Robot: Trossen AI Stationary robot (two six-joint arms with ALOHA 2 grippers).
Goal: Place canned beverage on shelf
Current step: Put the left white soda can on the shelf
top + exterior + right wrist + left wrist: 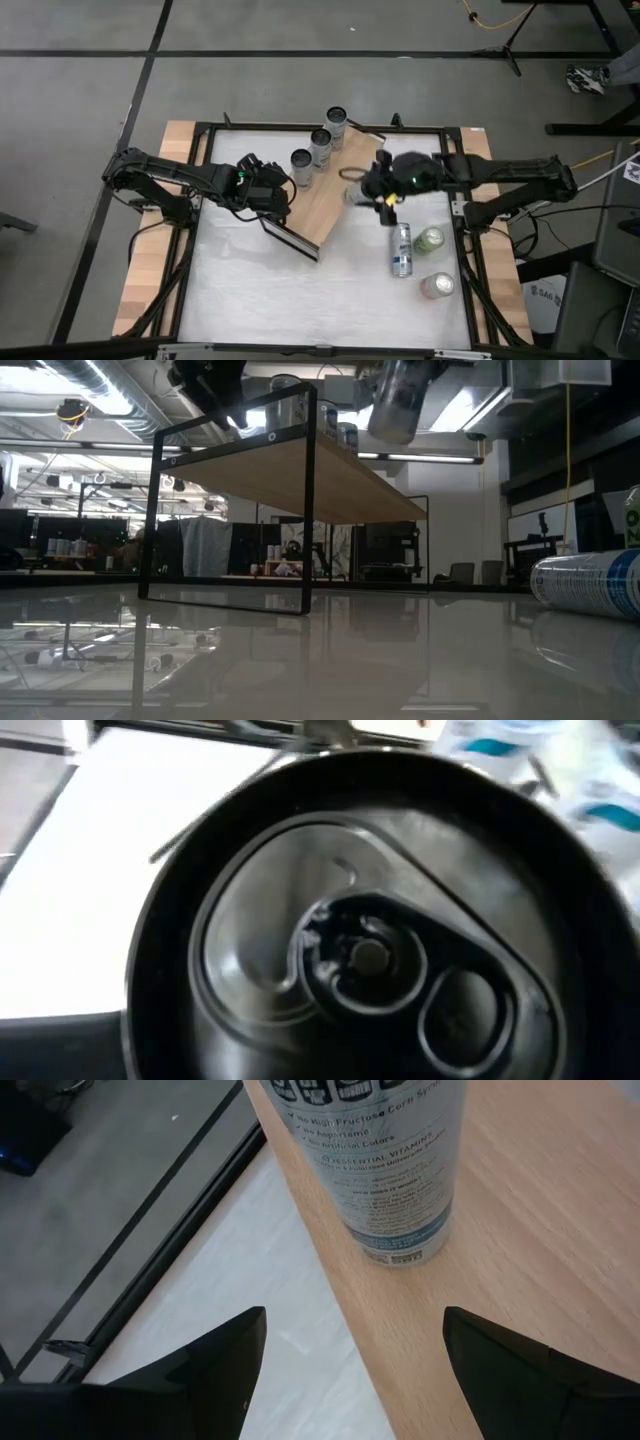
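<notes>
Step in hand: right gripper [372,188] carries a can [395,405], clamped, above the shelf [335,195]; three cans [320,146] already stand there; left gripper [272,195] wide, empty, beside them; next: lower upright, release

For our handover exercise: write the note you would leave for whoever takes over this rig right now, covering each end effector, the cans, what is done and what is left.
Right end effector: shut on a can, carried above the shelf, not yet set down.
Left end effector: open, empty, at the shelf's edge, facing the nearest shelf can.
Done: three cans stand in a row on the shelf.
Left: set the held can down, then shelve three more on the table: a lying can, a green can and another can, both upright.
</notes>
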